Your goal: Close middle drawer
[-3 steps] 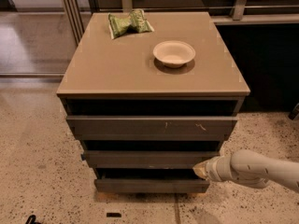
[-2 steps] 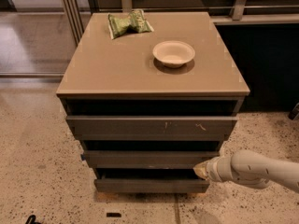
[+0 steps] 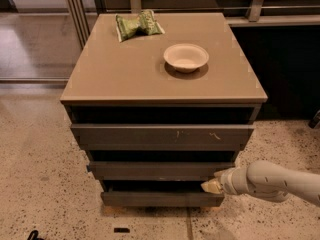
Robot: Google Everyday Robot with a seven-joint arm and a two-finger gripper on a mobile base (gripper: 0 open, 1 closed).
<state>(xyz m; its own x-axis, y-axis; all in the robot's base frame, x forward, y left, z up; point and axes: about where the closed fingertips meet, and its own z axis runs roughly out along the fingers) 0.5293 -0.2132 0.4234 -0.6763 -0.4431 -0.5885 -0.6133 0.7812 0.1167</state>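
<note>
The cabinet (image 3: pixel 160 74) has three drawer fronts stacked under its tan top. The top front (image 3: pixel 162 134) bears small white scratches. The middle drawer (image 3: pixel 160 170) is the plain grey-brown front below it, with a dark gap above; its inside is hidden. The dark bottom front (image 3: pixel 160 199) sits lowest. My gripper (image 3: pixel 212 185), on a white arm (image 3: pixel 270 181) coming in from the right, is at the right end of the middle drawer front, at its lower edge and touching or nearly touching it.
A white bowl (image 3: pixel 186 57) and a green snack bag (image 3: pixel 139 25) lie on the cabinet top. Speckled floor (image 3: pixel 40 174) surrounds the cabinet. A metal railing and glass stand behind. A dark object (image 3: pixel 315 119) shows at the right edge.
</note>
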